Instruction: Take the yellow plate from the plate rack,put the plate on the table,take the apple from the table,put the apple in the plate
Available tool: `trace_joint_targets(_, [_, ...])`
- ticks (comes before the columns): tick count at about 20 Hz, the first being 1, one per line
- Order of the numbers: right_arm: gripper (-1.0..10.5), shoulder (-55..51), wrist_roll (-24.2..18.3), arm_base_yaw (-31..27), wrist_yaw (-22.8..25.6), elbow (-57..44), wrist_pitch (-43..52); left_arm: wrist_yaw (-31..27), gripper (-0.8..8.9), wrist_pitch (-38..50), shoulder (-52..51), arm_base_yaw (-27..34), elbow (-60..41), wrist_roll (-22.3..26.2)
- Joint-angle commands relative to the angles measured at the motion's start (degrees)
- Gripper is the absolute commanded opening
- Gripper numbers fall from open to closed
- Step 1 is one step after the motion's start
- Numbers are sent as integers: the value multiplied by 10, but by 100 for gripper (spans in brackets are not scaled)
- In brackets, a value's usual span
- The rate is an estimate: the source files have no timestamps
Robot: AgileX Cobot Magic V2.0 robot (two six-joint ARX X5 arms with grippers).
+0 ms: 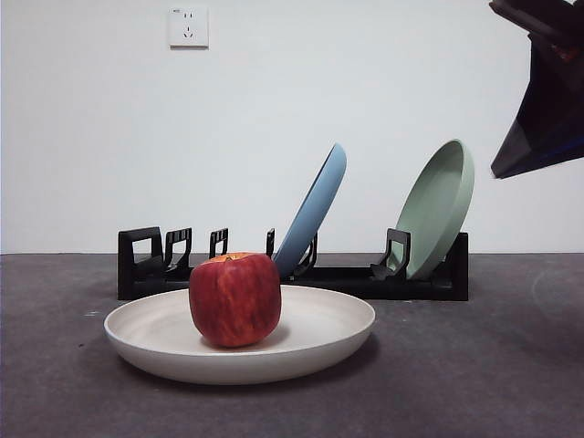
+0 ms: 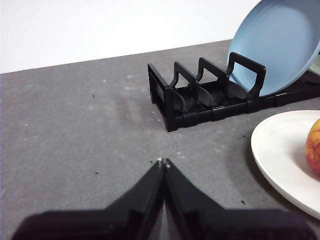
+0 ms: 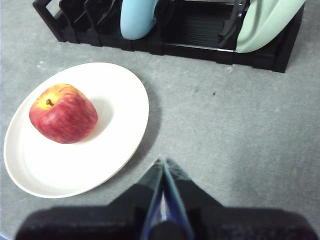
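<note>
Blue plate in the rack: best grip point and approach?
Probably the top rim of the blue plate, pinched across its thin edge from above. It stands on edge in the rack, leaning, top rim clear; the green plate sits well apart.

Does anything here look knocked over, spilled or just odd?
Nothing stands out. The apple sits upright in the yellow plate, which lies flat on the table. The blue plate and green plate lean in the plate rack as they should.
</note>
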Motion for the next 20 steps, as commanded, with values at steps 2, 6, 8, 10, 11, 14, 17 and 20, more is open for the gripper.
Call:
trace_joint_targets(2, [2, -1, 5, 0, 2, -3, 2, 3, -3, 2, -2, 2, -8, -4])
trace_joint_targets(6, [2, -1, 5, 0, 2, -3, 2, 3, -3, 2, -2, 2, -8, -4])
trace_joint_targets(8, [2, -1, 5, 0, 2, -3, 2, 3, -3, 2, -2, 2, -8, -4])
trace_joint_targets(10, [1, -2, -1, 0, 9, -3, 3, 3, -3, 2, -2, 2, -8, -4])
trace_joint_targets(11, [1, -4, -2, 0, 19, -3, 1, 3, -3, 2, -2, 2, -8, -4])
trace_joint_targets(14, [1, -89, -12, -22, 16, -3, -53, 3, -3, 2, -2, 2, -8, -4])
trace_joint_targets(17, [1, -194, -27, -93, 13, -4, -82, 4, -3, 2, -2, 2, -8, -4])
trace_joint_targets(20, [1, -286, -98, -197, 0, -7, -76, 3, -3, 2, -2, 2, -8, -4])
